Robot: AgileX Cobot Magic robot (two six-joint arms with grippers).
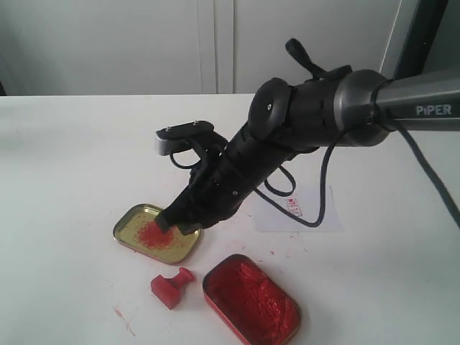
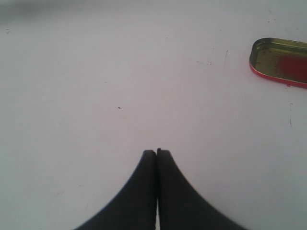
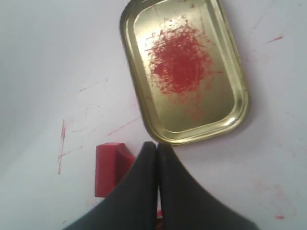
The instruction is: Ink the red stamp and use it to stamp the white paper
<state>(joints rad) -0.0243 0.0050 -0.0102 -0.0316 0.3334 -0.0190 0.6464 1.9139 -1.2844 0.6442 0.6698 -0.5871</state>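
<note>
Here we see the right gripper (image 3: 157,145) clenched on nothing near the gold tin (image 1: 157,233). The red stamp (image 1: 171,286) lies on its side near the front edge of the tabletop (image 1: 72,158), between that tin and the paste tin (image 1: 251,298). The white paper (image 1: 302,212) sits toward the right edge. The left gripper (image 2: 157,152) is clenched, empty.

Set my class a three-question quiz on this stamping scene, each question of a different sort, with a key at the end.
1. Fill the gap: the white paper already bears a small red ____.
2. True or false: the right gripper is holding the red stamp.
3. Choose one. The red stamp lies: A, on its side on the table; B, upright on the white paper; C, inside the gold tin.

Key: 1 print. 2 false: its jaws are shut on nothing. 3 A.
</note>
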